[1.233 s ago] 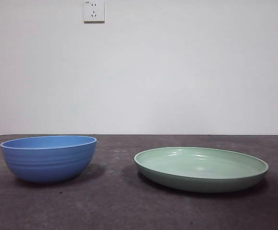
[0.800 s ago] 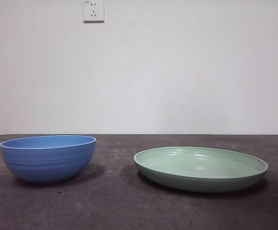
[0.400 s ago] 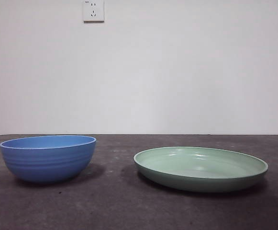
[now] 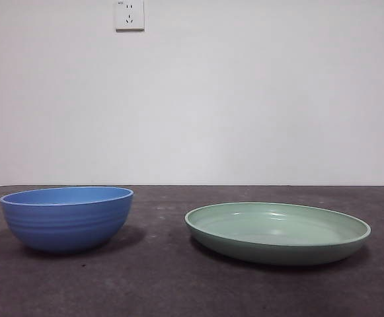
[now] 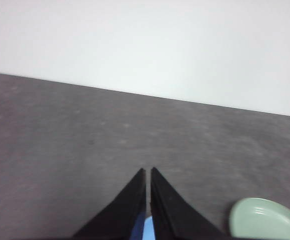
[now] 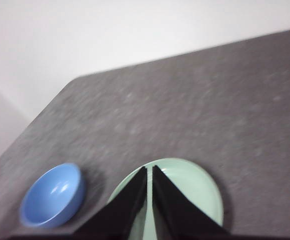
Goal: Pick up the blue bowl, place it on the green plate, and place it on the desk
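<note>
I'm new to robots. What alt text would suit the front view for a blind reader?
A blue bowl and a wider, shallow green plate sit apart on a dark desk, bowl left of plate. Behind is a white wall with a socket; no robot arm shows.

- In the left wrist view, the blue bowl (image 5: 144, 231) shows only as a sliver between the jaws of the left hand (image 5: 148, 172); the rest is hidden behind them.
- There, the green plate (image 5: 264, 220) is cut off by the picture's edge.
- In the right wrist view, the right hand (image 6: 149, 170) covers a strip of the plate (image 6: 194, 187), and the bench (image 6: 194, 105) looks blurred.
- The front view shows neither hand.
</note>
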You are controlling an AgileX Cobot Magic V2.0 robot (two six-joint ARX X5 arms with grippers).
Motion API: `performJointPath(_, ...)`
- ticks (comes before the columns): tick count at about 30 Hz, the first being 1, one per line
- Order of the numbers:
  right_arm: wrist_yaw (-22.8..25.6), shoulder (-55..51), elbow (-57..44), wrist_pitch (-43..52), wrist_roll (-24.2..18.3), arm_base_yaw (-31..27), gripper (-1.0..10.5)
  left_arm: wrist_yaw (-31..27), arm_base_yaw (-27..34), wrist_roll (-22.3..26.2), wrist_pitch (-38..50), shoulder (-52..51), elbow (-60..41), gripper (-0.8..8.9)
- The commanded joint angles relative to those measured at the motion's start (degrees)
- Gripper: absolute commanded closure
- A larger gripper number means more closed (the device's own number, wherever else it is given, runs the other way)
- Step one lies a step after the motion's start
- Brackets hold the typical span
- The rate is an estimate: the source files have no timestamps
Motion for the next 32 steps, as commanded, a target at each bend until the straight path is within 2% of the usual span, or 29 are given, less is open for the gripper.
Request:
performJointPath(1,-3.15,4.15,4.31,-3.15,-2.40,0.57,9.4,5.27,-0.02,-0.55,-2.12,5.79,6.27,7.97)
performJointPath(9,-11.10,14.23,12.63,-13.14,-7.17,1.92,9.4,18.86,-0.33,-1.14,-9.16,18.71,17.40,7.95)
performJointPath(12,-12.90,15.72,13.03,-13.42,-7.13,1.97,9.4,19.50,-0.87,-1.11,-9.27,20.63,17.73,7.94)
performJointPath(21,-12.87,15.76,13.03,-13.27,-6.99,1.97,9.3,19.47,-1.79,-0.55,-12.46,21.44,17.73,7.75)
performJointPath(23,-12.87,15.76,13.03,-13.18,-6.99,1.97,9.3,19.47,-1.84,-0.55,-12.63,21.44,17.73,7.14)
performJointPath(24,-12.87,15.78,13.03,-13.20,-7.02,1.97,9.3,19.45,-1.84,-0.55,-12.61,21.44,17.73,6.50)
performJointPath(26,-12.85,15.80,13.03,-13.20,-7.02,1.97,8.5,19.43,-1.84,-0.55,-12.55,21.44,17.73,4.97)
performJointPath(28,-12.83,15.80,13.03,-13.20,-7.02,1.97,6.8,19.43,-1.84,-0.55,-12.57,21.44,17.73,3.48)
performJointPath(30,-12.83,15.80,13.03,-13.18,-6.99,1.97,5.1,19.43,-1.84,-0.55,-12.57,21.44,17.73,2.80)
performJointPath(32,-12.83,15.80,13.03,-13.18,-6.99,1.97,3.9,19.43,-1.84,-0.57,-12.52,21.44,17.73,2.77)
